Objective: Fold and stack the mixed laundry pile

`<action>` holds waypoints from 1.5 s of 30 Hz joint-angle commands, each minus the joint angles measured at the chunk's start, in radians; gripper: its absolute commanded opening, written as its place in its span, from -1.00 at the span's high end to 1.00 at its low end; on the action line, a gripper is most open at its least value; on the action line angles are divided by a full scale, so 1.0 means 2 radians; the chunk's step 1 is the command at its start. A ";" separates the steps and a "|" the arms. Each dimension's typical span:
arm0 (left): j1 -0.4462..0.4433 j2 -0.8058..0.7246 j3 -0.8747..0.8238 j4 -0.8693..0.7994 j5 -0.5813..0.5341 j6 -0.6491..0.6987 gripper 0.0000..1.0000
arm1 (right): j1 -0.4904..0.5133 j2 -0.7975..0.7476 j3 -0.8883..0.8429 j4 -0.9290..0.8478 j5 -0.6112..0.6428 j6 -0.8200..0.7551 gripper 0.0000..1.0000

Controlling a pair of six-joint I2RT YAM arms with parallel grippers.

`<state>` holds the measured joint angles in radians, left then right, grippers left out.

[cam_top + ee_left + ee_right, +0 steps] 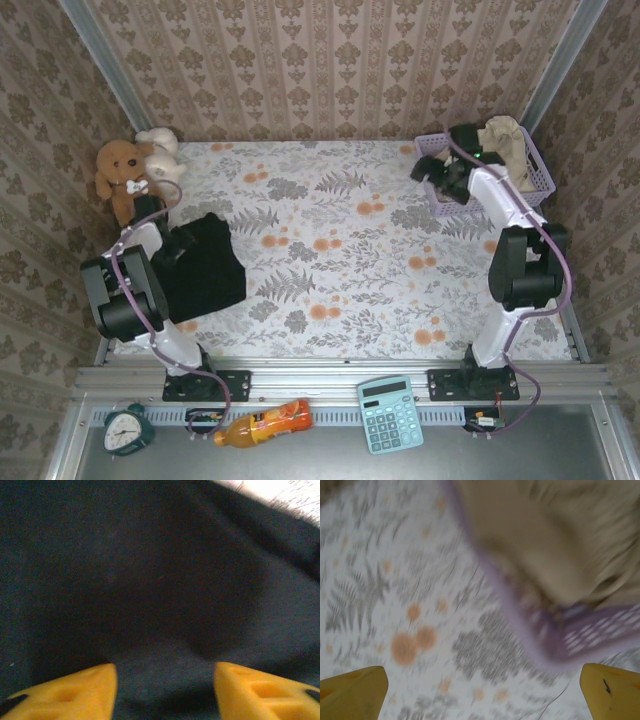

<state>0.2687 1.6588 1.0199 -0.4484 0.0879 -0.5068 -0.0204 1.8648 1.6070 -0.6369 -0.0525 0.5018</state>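
The large black garment (205, 265) lies flat on the floral table at the left. My left gripper (172, 252) hovers right over it. In the left wrist view the black cloth (150, 570) spreads beneath the yellow fingertips (75, 690), and the left gripper (165, 690) is open. The pale beige garment (505, 140) sits in the lavender basket (535, 175) at the back right. My right gripper (437, 178) is at the basket's left side, above the table. The right wrist view, blurred, shows the beige garment (555, 540) in the basket (520, 625), with the right gripper (482, 692) open and holding nothing.
A brown plush toy (120, 170) and a cream one (160, 148) sit in the back left corner. Patterned walls close in the table on three sides. On the front ledge lie a clock (128, 430), an orange bottle (262, 423) and a calculator (390, 413).
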 commanded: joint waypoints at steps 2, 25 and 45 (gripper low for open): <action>-0.027 -0.015 0.080 -0.072 0.036 0.030 -0.99 | -0.038 0.093 0.100 -0.049 0.043 -0.011 -1.00; -0.377 -0.050 -0.015 0.106 -0.026 -0.250 -1.00 | -0.048 0.135 0.360 -0.043 -0.078 0.020 1.00; -0.315 -0.117 0.006 0.065 0.029 -0.153 -1.00 | 0.167 -0.192 0.104 -0.018 -0.045 0.027 1.00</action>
<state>-0.3878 1.4860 1.0554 -0.2668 0.1207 -0.8688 0.3187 1.4475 2.0502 -0.7406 -0.2543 0.4995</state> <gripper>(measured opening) 0.997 0.056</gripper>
